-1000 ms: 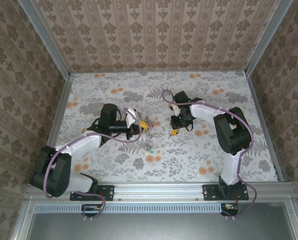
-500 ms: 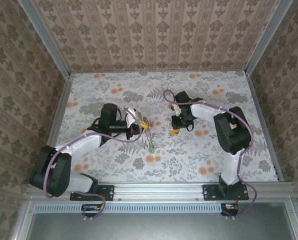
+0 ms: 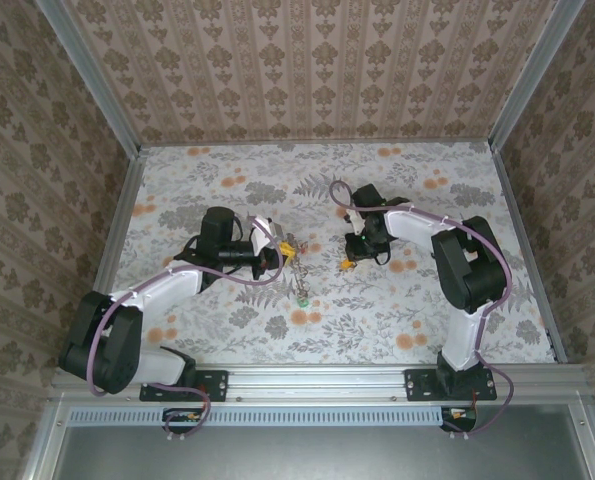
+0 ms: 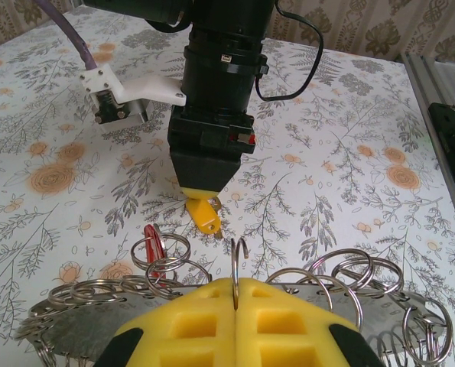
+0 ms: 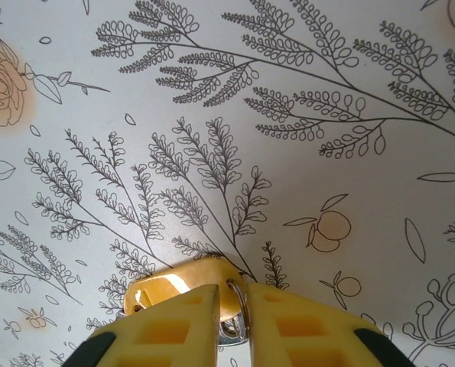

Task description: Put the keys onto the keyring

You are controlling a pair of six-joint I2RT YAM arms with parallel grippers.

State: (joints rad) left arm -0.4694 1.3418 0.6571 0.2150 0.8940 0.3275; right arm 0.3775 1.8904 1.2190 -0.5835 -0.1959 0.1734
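Slightly rightward the right arm (image 3: 467,262) is shifted since a second ago. A yellow-headed key (image 5: 185,289) is at the part-open jaws of the right gripper (image 5: 231,306), near the table (image 5: 326,115). The keyring (image 4: 235,256) is pinched by the left gripper (image 4: 235,287), closed on its wire.

Floral-print tabletop (image 3: 227,170) inside damask-patterned walls (image 3: 307,70) with aluminium corner posts (image 3: 89,75), under even light.

Above the table (image 3: 427,320), the left gripper (image 3: 284,250) stood left of the right gripper (image 3: 349,263), near but apart. The keyring (image 4: 234,267) stood upright between the left jaws (loose rings (image 4: 342,267) lay beneath). A key (image 5: 181,277) sat between the right jaws, and another key (image 3: 303,298) was nearer the bases.
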